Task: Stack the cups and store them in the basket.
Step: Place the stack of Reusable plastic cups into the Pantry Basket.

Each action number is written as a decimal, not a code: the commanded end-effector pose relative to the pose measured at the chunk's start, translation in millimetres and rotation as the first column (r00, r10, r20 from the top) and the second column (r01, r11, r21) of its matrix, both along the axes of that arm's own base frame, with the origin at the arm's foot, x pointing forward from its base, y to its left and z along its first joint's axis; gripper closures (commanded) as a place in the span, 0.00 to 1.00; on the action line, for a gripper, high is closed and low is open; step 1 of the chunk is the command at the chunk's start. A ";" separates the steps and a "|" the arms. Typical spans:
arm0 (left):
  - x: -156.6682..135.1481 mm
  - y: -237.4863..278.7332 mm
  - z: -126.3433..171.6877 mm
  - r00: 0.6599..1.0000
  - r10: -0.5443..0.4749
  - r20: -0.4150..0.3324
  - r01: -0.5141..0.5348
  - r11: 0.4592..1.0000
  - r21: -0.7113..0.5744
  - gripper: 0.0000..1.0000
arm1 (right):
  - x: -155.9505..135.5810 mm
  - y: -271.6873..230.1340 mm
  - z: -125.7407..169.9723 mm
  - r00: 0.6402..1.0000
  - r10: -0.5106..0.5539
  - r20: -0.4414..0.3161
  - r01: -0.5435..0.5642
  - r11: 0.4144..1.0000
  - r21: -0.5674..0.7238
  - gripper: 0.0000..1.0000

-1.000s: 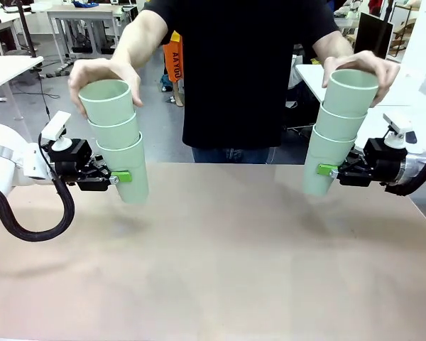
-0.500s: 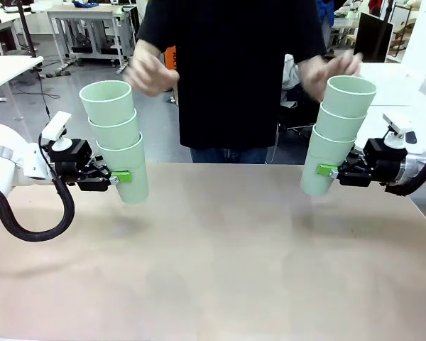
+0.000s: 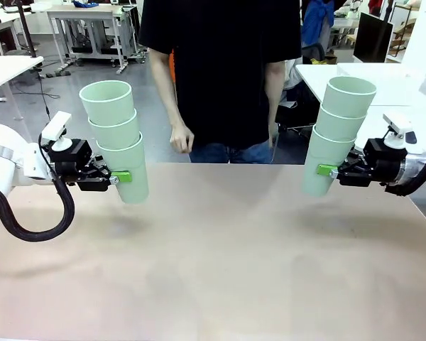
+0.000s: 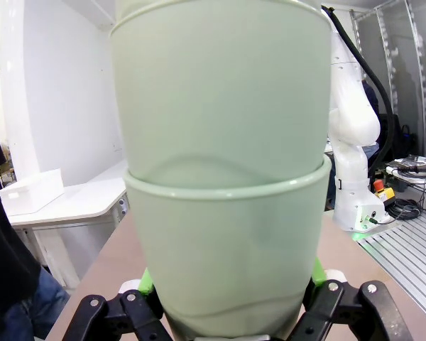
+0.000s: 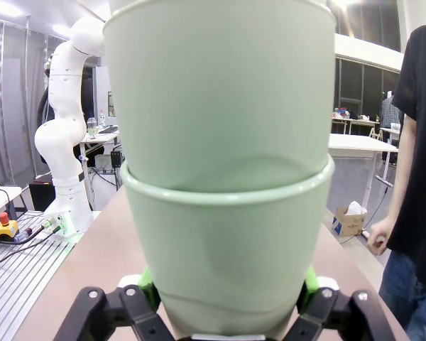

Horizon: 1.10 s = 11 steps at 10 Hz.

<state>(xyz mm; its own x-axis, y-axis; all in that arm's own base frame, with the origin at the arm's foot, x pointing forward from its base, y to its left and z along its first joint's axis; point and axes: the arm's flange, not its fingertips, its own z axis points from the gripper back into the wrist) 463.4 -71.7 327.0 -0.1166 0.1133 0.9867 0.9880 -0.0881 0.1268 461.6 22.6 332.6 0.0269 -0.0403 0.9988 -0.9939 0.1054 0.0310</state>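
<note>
Slippage worries us. Front view: the left fingers [image 3: 123, 176] pinch the left stack [image 3: 117, 138] by its lowest cup, and the right fingers [image 3: 326, 170] pinch the right stack [image 3: 339, 128] likewise, both above the counter [image 3: 220, 270]. Left wrist view: that cup sits clamped between the fingers. Right wrist view: the same. We judge a quick tilt could shed the upper cups.

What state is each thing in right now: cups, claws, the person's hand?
left stack of cups: three nested, leaning slightly, held above the table.
right stack of cups: three nested, leaning slightly, held in the air.
left gripper: shut on its stack's bottom cup.
right gripper: shut on its stack's bottom cup.
person's hand: empty, hanging down, touching no cup.
</note>
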 end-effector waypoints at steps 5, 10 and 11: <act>-0.2 -0.6 5.0 1.000 -0.004 0.012 0.004 1.000 -0.004 0.13 | 2.3 1.7 4.2 1.000 -0.016 0.008 0.016 1.000 0.009 0.15; -0.2 -0.6 5.0 1.000 -0.004 0.012 0.004 1.000 -0.004 0.13 | 2.3 1.7 4.2 1.000 -0.016 0.008 0.016 1.000 0.009 0.15; -0.2 -0.6 5.0 1.000 -0.004 0.012 0.004 1.000 -0.004 0.13 | 2.3 1.7 4.2 1.000 -0.016 0.008 0.016 1.000 0.009 0.15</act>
